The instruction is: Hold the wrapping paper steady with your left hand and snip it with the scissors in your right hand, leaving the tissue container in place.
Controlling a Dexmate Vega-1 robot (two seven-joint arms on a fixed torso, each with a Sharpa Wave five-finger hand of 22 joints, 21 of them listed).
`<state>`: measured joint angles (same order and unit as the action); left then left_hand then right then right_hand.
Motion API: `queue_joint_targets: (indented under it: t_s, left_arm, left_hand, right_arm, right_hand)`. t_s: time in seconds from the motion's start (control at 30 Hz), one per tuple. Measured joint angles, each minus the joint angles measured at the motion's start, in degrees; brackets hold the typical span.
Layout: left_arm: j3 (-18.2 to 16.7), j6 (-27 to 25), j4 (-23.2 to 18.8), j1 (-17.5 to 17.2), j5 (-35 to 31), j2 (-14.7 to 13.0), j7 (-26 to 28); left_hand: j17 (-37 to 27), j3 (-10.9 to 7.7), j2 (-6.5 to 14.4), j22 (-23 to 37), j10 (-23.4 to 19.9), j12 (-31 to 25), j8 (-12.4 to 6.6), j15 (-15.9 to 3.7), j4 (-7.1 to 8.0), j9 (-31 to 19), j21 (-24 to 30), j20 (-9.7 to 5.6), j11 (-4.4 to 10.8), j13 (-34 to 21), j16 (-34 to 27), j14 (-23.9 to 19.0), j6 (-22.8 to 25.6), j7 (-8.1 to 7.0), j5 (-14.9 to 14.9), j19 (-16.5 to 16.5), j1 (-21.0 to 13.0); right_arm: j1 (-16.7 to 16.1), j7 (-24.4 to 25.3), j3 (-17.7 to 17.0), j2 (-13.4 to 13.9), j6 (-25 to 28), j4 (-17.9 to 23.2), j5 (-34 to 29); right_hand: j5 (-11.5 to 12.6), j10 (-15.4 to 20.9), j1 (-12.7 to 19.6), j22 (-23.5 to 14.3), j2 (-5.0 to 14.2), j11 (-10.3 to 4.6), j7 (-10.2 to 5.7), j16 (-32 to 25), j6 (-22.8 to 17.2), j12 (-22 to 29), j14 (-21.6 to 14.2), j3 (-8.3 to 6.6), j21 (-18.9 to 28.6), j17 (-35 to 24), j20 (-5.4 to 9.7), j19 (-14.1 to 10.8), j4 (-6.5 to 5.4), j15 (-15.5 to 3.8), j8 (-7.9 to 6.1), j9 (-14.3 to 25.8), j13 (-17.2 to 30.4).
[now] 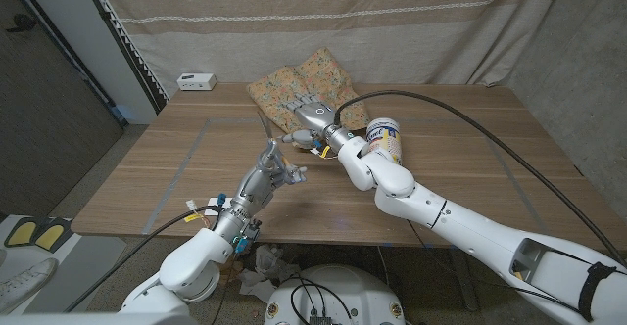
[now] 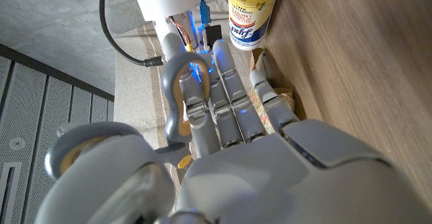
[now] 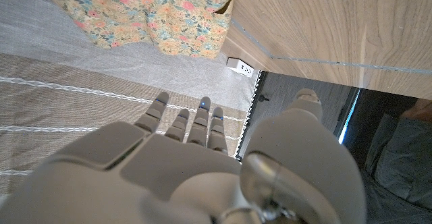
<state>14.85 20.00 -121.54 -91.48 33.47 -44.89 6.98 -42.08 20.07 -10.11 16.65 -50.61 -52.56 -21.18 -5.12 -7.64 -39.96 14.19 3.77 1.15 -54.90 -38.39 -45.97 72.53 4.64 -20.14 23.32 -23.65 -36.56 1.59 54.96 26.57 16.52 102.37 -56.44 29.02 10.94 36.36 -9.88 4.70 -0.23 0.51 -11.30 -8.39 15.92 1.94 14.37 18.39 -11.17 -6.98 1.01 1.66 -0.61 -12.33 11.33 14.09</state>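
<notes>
The floral wrapping paper [image 1: 302, 83] is lying at the far middle of the table [image 1: 470, 159]. The right robot hand [image 1: 306, 113] is hovering over the paper's near edge with fingers spread, holding nothing. The left robot hand [image 1: 275, 164] is reaching up nearer the front, holding the scissors. The tissue container [image 1: 386, 138] is standing just right of the right wrist.

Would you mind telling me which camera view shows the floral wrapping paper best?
The head view: the wrapping paper lies whole at the table's far edge, partly under the right robot hand. The right wrist view catches a large patch; the left wrist view just a sliver.
</notes>
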Motion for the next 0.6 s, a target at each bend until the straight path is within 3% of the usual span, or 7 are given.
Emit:
queue_joint_targets:
  t_s: [0.27, 0.4, 0.6]
  left_arm:
    - [-0.7, 1.1, 0.3, -1.1, 0.0, 0.1, -0.4]
    - [-1.1, 1.5, 0.5, -1.6, 0.1, 0.2, -0.7]
    - [-1.5, 2.1, 0.6, -2.4, 0.1, 0.4, -0.9]
  left_hand:
    - [0.2, 0.0, 0.3, 0.0, 0.0, 0.0, 0.06, 0.0, 0.0, 0.0, 0.0, 0.0, 0.01, 0.0, 0.0, 0.0, 0.0, 0.0, 0.0, 0.0, -0.3]
    - [0.2, 0.0, 0.3, 0.0, 0.0, 0.0, 0.22, 0.0, 0.0, 0.0, 0.0, 0.0, 0.01, 0.0, 0.0, 0.0, 0.0, 0.0, -0.3, 0.0, -0.3]
    - [0.4, 0.0, 0.3, 0.0, 0.1, 0.0, 0.25, 0.0, 0.0, 0.0, 0.0, 0.0, 0.09, 0.0, 0.0, 0.0, 0.0, 0.0, -0.3, 0.0, -0.3]
  right_arm:
    - [1.4, -0.2, 1.1, -1.2, 0.5, -1.9, -0.1]
    - [1.9, -0.2, 1.6, -1.7, 0.9, -2.8, -0.1]
    - [3.0, -0.4, 2.6, -2.9, 1.7, -4.8, 0.0]
  right_hand:
    - [0.0, 0.3, 0.0, 0.0, 0.0, -0.3, 0.0, 0.0, 0.0, 0.0, 0.0, 0.15, -0.4, 0.0, 0.22, -0.2, 0.15, -0.03, 0.0, 0.0, -0.3]
    - [0.0, 1.1, 0.2, 0.0, 0.23, -0.97, 0.2, 0.0, -0.8, 0.2, -0.7, 0.15, -0.4, 0.0, 0.21, -1.0, 0.15, -0.99, -0.44, 0.0, -0.5]
    - [0.0, 1.6, 0.2, 0.0, 0.23, 0.34, 0.55, 0.0, -1.2, 0.2, -0.6, 0.36, -0.9, 0.3, 0.4, -1.7, 0.36, -1.04, -0.44, -0.1, -0.9]
